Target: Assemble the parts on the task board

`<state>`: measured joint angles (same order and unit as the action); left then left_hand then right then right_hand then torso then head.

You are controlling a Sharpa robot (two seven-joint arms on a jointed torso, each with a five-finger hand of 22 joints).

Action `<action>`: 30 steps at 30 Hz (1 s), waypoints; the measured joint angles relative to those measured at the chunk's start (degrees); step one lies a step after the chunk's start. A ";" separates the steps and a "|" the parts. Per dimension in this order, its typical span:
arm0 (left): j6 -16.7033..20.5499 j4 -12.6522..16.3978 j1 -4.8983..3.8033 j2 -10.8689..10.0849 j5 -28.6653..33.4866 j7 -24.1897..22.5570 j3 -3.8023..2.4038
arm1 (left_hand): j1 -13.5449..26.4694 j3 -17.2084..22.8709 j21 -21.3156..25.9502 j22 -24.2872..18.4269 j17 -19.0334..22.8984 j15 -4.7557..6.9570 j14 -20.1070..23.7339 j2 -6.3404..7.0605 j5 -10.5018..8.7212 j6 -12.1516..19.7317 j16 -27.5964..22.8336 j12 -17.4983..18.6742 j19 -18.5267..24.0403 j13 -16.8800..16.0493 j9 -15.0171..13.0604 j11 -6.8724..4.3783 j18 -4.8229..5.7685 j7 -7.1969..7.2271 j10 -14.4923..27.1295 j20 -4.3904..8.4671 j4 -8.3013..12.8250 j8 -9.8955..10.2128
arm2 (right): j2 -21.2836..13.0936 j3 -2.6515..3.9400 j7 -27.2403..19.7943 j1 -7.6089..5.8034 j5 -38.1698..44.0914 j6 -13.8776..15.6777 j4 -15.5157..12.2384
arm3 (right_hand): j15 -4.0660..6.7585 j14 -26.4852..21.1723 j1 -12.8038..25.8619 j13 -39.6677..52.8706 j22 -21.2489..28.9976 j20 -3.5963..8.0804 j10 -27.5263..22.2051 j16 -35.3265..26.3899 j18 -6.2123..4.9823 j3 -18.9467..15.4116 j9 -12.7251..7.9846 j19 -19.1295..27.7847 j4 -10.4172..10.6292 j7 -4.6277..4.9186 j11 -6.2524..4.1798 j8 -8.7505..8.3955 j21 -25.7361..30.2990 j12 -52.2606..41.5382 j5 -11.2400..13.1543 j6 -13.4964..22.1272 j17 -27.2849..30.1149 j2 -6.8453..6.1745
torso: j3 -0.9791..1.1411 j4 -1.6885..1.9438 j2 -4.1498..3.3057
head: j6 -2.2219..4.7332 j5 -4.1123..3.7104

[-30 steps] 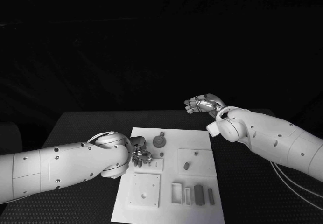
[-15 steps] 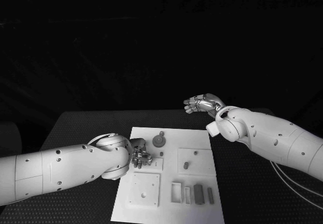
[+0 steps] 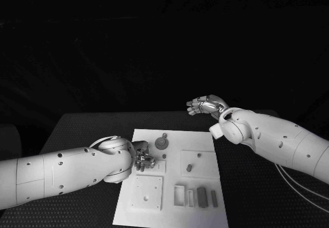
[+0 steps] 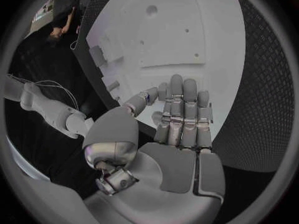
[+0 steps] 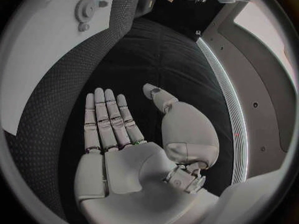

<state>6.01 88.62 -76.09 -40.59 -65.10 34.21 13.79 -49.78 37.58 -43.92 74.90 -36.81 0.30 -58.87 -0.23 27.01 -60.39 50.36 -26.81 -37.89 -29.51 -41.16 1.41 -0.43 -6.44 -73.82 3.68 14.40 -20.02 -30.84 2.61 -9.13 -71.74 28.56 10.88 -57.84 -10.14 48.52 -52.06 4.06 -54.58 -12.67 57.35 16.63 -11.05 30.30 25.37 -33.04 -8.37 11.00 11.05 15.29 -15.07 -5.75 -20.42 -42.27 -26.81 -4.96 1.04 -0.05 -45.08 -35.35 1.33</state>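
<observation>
Task board (image 3: pixel 198 164) lies mid-table, small parts (image 3: pixel 201 195) loose along its near edge, a gear-like part (image 3: pixel 161 142) toward the far end. Left hand (image 3: pixel 142 159) hovers over the board's left side, fingers curled, holding a small part — right hand (image 3: pixel 206 105) raised beyond the far edge, empty. Risk, as I judge it: the low left hand brushes loose parts askew

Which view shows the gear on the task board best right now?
The head view: the gear lies in plain sight at the far end of the task board, unobstructed. The right wrist view catches it small and bent near the rim. In the left wrist view I cannot pick it out.
</observation>
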 measured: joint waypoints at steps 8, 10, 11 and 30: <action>0.01 -0.03 0.00 0.01 -0.11 0.00 0.00 | 0.21 0.37 -0.22 0.04 0.06 0.00 0.00 0.21 -0.01 -0.01 0.23 -0.22 0.00 -0.19 0.00 -0.15 0.00 0.01 -0.03 0.00 0.08 0.07 | -0.08 -0.02 0.07 0.00 -0.03 -0.01 -0.01 | -0.19 -0.21 0.00 0.00 0.00 0.00 0.00 0.00 -0.01 0.00 -0.05 0.00 0.00 0.00 0.00 0.00 0.07 0.00 0.00 0.00 0.06 0.00 | 0.01 0.00 0.00 | 0.11 -0.01; 0.03 -0.02 0.00 0.01 -0.14 0.00 0.01 | 0.21 0.43 -0.22 0.04 0.06 0.00 0.00 0.21 -0.01 -0.01 0.23 -0.22 0.00 -0.19 0.00 -0.15 0.00 0.01 -0.03 0.00 0.12 0.10 | -0.08 -0.02 0.09 0.00 -0.03 -0.02 -0.01 | -0.19 -0.21 0.00 0.00 0.00 0.00 0.00 0.00 0.00 0.00 -0.05 0.00 0.00 0.00 0.00 0.00 0.23 0.00 0.00 0.00 0.06 0.00 | 0.01 0.01 0.00 | 0.12 -0.06; 0.05 -0.01 0.00 0.01 -0.15 0.00 0.01 | 0.21 0.44 -0.22 0.04 0.06 0.00 0.00 0.21 -0.01 -0.01 0.24 -0.22 0.00 -0.22 0.00 -0.15 0.00 0.01 -0.03 0.00 0.12 0.10 | -0.08 -0.02 0.10 0.00 -0.03 -0.02 -0.02 | -0.19 -0.21 0.00 0.00 0.00 0.00 0.00 0.00 0.00 0.00 -0.05 0.00 0.00 0.00 0.00 0.00 0.23 0.00 0.00 0.00 0.06 0.00 | 0.01 0.01 0.00 | 0.12 -0.07; 0.15 -0.29 0.08 0.20 -0.30 -0.02 0.03 | 0.19 0.69 -0.66 0.03 0.05 0.52 -0.10 0.19 -0.25 -0.04 0.89 -0.87 -0.21 -0.68 0.44 -0.15 0.00 0.05 -0.05 -0.21 0.09 0.67 | -0.05 -0.06 0.87 0.00 -0.03 -0.76 0.08 | -0.19 -0.21 0.00 -0.04 -0.01 0.01 0.00 0.00 0.00 -0.01 -0.11 -0.01 -0.01 0.00 0.00 0.00 0.23 0.22 0.00 -0.01 0.24 0.00 | -0.03 0.03 0.00 | 0.11 -0.15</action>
<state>6.17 88.33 -76.01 -40.39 -65.40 34.19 13.82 -49.59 38.26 -44.58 74.93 -36.76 0.82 -58.97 -0.05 26.77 -60.43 51.25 -27.68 -38.10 -30.20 -40.72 1.26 -0.44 -6.39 -73.87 3.47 14.49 -19.35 -30.88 2.56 -8.26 -71.74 28.53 10.12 -57.76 -10.33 48.31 -52.06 4.02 -54.58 -12.67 57.34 16.63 -11.05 30.30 25.25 -33.04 -8.37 10.99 11.05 15.29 -14.84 -5.52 -20.42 -42.28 -26.57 -4.97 1.01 -0.03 -45.08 -35.24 1.18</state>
